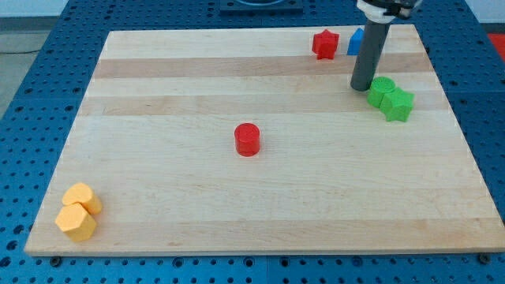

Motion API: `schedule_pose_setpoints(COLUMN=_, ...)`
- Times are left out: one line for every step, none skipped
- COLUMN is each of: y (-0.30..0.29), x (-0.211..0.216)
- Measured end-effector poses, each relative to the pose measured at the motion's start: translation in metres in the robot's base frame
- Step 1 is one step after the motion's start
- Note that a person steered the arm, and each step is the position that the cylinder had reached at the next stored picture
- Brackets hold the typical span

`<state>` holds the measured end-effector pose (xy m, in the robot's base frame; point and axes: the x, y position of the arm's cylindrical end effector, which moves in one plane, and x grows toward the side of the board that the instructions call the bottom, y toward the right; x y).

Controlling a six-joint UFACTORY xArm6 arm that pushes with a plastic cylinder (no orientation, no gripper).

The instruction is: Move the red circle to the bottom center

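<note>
You would have found the red circle (pixel 247 140) standing alone near the middle of the wooden board (pixel 197 87), slightly toward the view's bottom of center, with bare wood all around it and nothing touching it. Well apart from it, toward the view's top right, my tip (pixel 362 87) rested on the board at the lower end of the dark rod, which rose straight up and out of the frame. Your arm carried no gripper at all, only this rod, so there was nothing to spread or press together. Just beside the tip, on the view's right, sat 2 green blocks (pixel 390 98) bunched together and touching each other; the nearer 1 looked rounded and the farther 1 star-like, though their outlines were hard to make out. You could not tell whether the tip touched the nearer green one or merely stood next to it. Above the tip, near the board's top edge, a red block (pixel 324 44) with a star-like outline stood, and just to its right a blue block (pixel 356 42) showed only partly, the rod covering the rest, so its shape was unclear. Far off in the view's bottom left corner, 2 yellow blocks (pixel 79 211) sat touching each other, the lower 1 looking 6-sided. The board lay on a blue perforated table (pixel 31 87).
</note>
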<state>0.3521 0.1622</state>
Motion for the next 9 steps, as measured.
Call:
schedule_pose_setpoints(y=0.014, x=0.0)
schedule_pose_setpoints(y=0.025, x=0.0)
schedule_pose_setpoints(y=0.024, x=0.0)
schedule_pose_setpoints(y=-0.002, x=0.0)
schedule_pose_setpoints(y=-0.051, x=0.004)
schedule_pose_setpoints(y=-0.099, x=0.021)
schedule_pose_setpoints(y=-0.138, x=0.043)
schedule_pose_setpoints(y=-0.166, x=0.059)
schedule_pose_setpoints(y=-0.195, x=0.072)
